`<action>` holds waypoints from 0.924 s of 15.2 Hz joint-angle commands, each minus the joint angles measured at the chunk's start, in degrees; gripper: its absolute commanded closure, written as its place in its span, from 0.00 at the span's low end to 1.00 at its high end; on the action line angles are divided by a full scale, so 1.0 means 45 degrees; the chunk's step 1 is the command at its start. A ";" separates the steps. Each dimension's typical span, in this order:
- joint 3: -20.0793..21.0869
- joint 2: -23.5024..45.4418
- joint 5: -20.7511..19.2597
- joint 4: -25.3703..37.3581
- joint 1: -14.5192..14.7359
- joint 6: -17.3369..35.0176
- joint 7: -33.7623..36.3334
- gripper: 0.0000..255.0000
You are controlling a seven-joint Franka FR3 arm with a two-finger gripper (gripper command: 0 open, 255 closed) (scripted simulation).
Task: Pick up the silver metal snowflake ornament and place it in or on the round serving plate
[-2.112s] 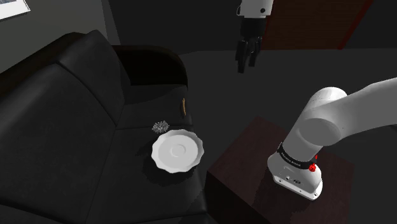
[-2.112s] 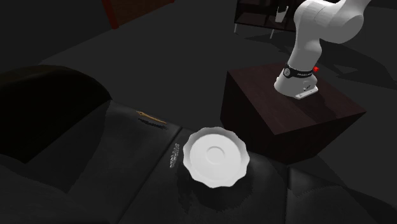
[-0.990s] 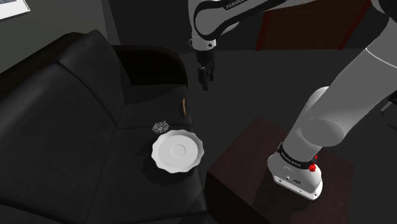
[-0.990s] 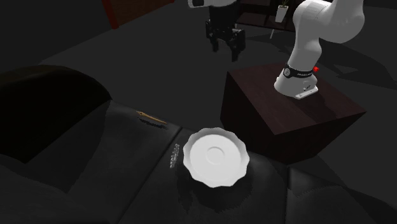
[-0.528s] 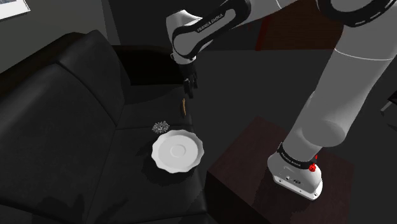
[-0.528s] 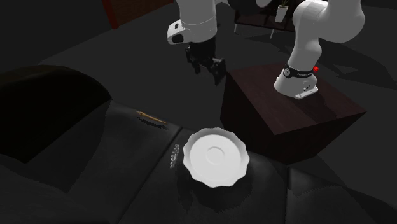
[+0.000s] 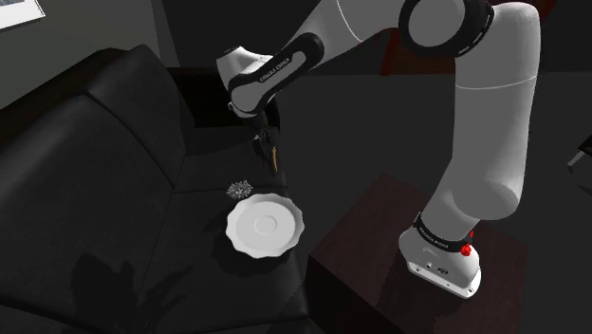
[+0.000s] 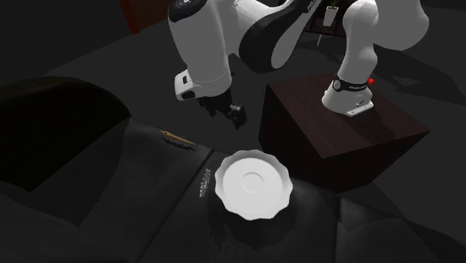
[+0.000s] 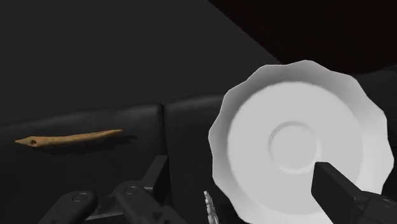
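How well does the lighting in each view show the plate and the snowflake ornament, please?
Shoulder view: dim, yet the white plate stands out against the black sofa; the snowflake ornament is a faint grey speck beside it. Second exterior view: equally dark, with a soft shadow at the plate's edge. Wrist view: plate evenly lit, no glare; ornament barely discernible by its rim.
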 commanded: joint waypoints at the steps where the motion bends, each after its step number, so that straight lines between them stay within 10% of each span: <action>1: 0.0019 0.1022 -0.0346 0.0877 0.0165 0.0054 -0.0221 0.00; 14: -0.0024 0.8205 -0.2053 0.8934 0.1875 -0.1295 -0.2015 0.00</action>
